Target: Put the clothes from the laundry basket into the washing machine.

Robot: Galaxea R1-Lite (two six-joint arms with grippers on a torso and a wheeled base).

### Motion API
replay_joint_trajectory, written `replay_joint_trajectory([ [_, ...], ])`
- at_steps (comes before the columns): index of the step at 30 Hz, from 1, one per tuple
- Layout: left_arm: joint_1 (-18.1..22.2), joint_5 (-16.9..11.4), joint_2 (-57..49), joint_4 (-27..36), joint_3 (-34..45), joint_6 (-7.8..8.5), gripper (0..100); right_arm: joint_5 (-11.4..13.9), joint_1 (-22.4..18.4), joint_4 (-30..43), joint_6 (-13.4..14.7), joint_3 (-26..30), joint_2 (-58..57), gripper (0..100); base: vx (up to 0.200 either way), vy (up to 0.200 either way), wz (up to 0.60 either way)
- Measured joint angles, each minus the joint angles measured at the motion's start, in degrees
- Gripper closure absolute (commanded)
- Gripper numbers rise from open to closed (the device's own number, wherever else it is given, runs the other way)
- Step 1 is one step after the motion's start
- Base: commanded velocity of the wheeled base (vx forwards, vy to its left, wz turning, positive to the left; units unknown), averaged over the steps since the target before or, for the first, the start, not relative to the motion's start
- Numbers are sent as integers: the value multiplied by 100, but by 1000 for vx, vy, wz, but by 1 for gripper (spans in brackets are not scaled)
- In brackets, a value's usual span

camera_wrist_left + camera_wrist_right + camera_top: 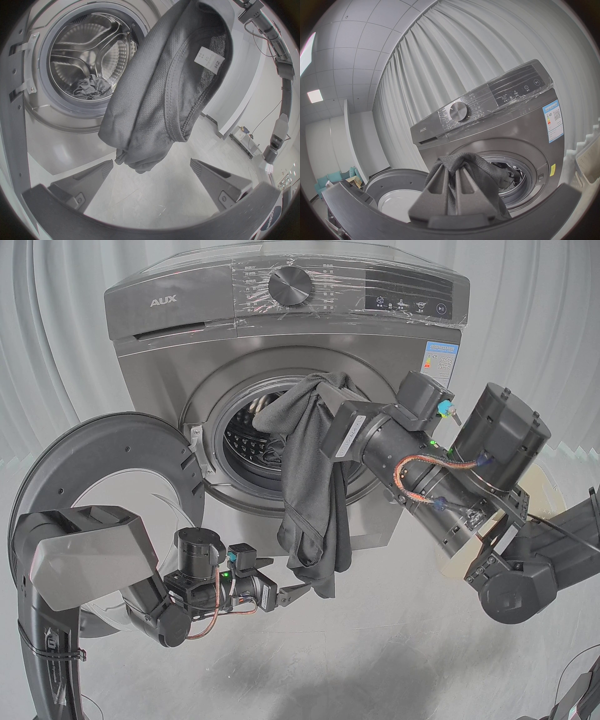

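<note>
Right pincer (453, 172) gripped a dark grey garment (309, 490), held up at the mouth of the washing machine (187, 371), presumably for feeding in; left pincer (151, 162) stood open and empty beneath the hem.

Soft, even light is filling the room, a ceiling panel (315, 96) glowing overhead. Glare is streaking the plastic film (350, 287) on the washing machine (156, 371) at twelve o'clock in the head view. The drum (84, 56) is glinting. Dark corners are ringing both wrist views, straight lines bowing at the edges.
</note>
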Motion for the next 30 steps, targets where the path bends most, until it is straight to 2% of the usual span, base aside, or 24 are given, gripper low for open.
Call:
replay_joint_trajectory([
  [7, -11, 2, 167, -121, -162, 0, 0, 2, 0, -5, 1, 1, 0, 100, 0, 0, 0],
  [8, -11, 10, 190, -124, -187, -2, 100, 5, 0, -5, 0, 1, 1, 100, 0, 0, 0],
  [14, -30, 145, 360, -351, -397, -11, 100, 2, -5, -30, 0, 17, 6, 100, 0, 0, 0],
  [21, -34, 158, 424, -600, -422, -11, 100, 2, -22, -49, 6, 59, 12, 100, 0, 0, 0],
  [30, -23, 161, 254, -1070, 44, 1, 100, -5, -176, -50, 15, 63, 102, 100, 0, 0, 0],
])
